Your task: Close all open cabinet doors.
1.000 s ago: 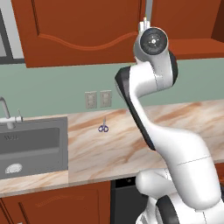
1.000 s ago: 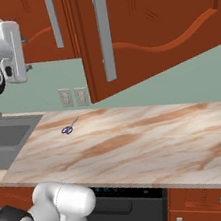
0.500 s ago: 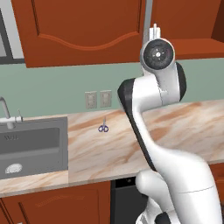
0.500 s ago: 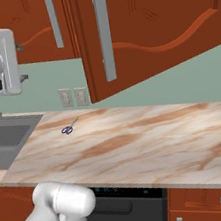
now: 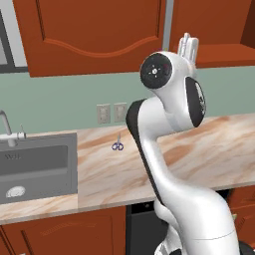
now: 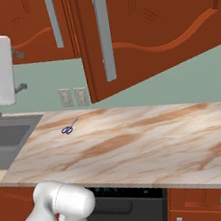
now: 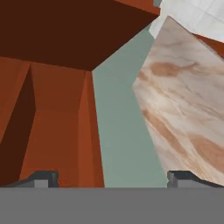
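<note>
1. Left base view: the arm rises before a closed cabinet door (image 5: 94, 32); small scissors (image 5: 117, 145) lie on the marble desk (image 5: 99, 174) beside the sink (image 5: 35, 167).
2. Right base view: an open cabinet door (image 6: 145, 28) swings out over the desk.
3. Hand view: jaws stand wide apart, empty, facing the cabinet interior (image 7: 65, 30) and green wall (image 7: 118, 127).

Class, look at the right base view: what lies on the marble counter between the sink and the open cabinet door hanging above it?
A small pair of scissors lies between the sink and the open cabinet door. The rest of that counter stretch is bare.
</note>
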